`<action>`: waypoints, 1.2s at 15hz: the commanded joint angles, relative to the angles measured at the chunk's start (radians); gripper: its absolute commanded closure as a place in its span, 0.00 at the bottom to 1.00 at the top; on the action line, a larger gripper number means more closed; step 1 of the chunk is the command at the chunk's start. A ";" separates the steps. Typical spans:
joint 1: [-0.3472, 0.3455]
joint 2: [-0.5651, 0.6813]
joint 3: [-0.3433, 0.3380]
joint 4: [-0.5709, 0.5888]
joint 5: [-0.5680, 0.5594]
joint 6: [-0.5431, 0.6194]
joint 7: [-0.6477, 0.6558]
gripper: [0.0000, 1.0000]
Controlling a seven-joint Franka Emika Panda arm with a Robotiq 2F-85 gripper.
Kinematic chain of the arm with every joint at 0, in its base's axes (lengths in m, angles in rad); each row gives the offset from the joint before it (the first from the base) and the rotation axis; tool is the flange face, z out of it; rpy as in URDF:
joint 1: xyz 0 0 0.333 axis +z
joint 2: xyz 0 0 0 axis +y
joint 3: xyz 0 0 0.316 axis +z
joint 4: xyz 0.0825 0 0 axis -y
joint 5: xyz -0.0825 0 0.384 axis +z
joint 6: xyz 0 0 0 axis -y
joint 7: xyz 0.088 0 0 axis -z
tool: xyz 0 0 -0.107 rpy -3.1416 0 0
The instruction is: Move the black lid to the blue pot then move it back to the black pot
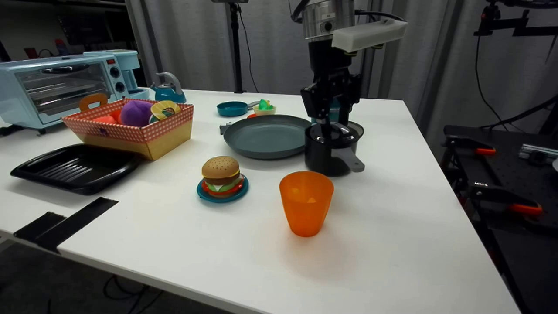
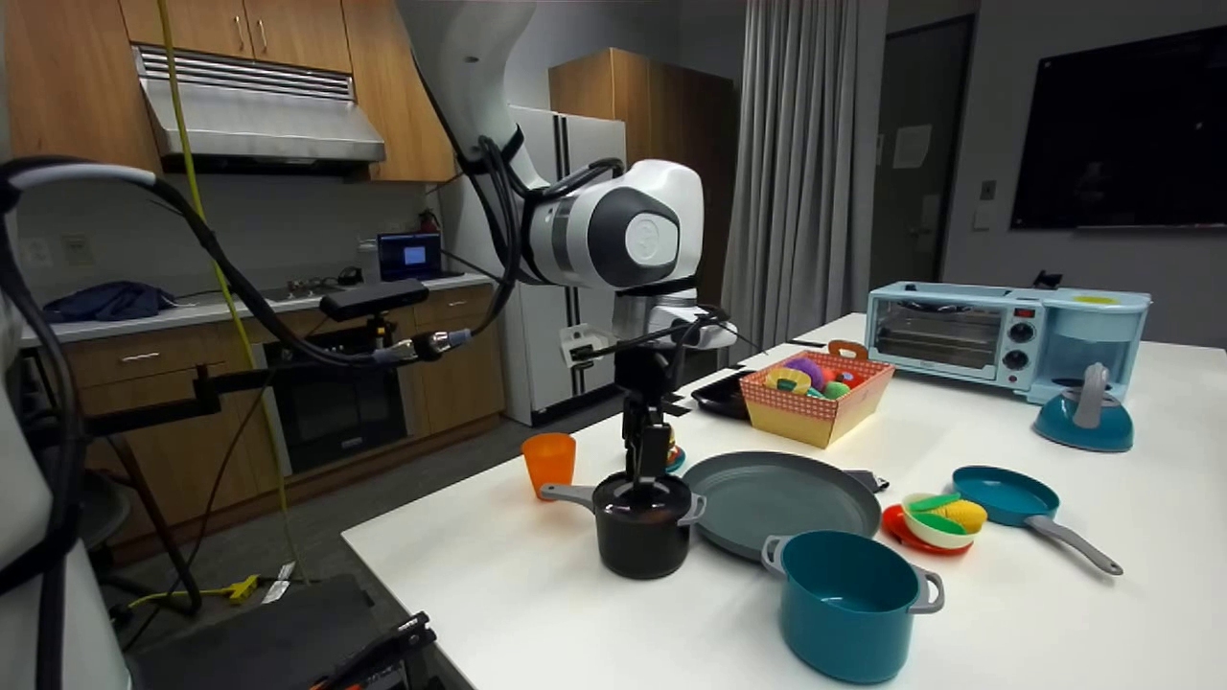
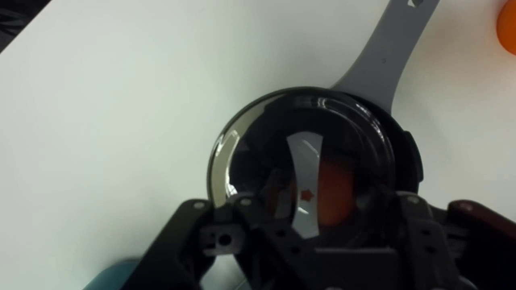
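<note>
Jaws apart, the tool straddles the grip of the black lid, which runs across their closing line. The lid lies directly below, on the black pot; the blue pot stands nearby.

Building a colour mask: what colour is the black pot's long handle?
The long handle is grey; wrist view shows it best.

From here I read black lid glossy, smooth; orange cup translucent plastic; grey plate matt; curtain cloth; cabinets wood.
</note>
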 commanded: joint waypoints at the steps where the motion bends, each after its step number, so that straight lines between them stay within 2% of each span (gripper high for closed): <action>1: -0.003 0.047 -0.006 0.040 0.048 -0.021 -0.050 0.15; 2: -0.003 0.053 -0.006 0.046 0.053 -0.023 -0.057 0.06; 4: -0.003 0.063 -0.009 0.055 0.057 -0.026 -0.064 0.00; 18: -0.001 0.069 -0.037 0.093 0.043 -0.072 -0.054 0.00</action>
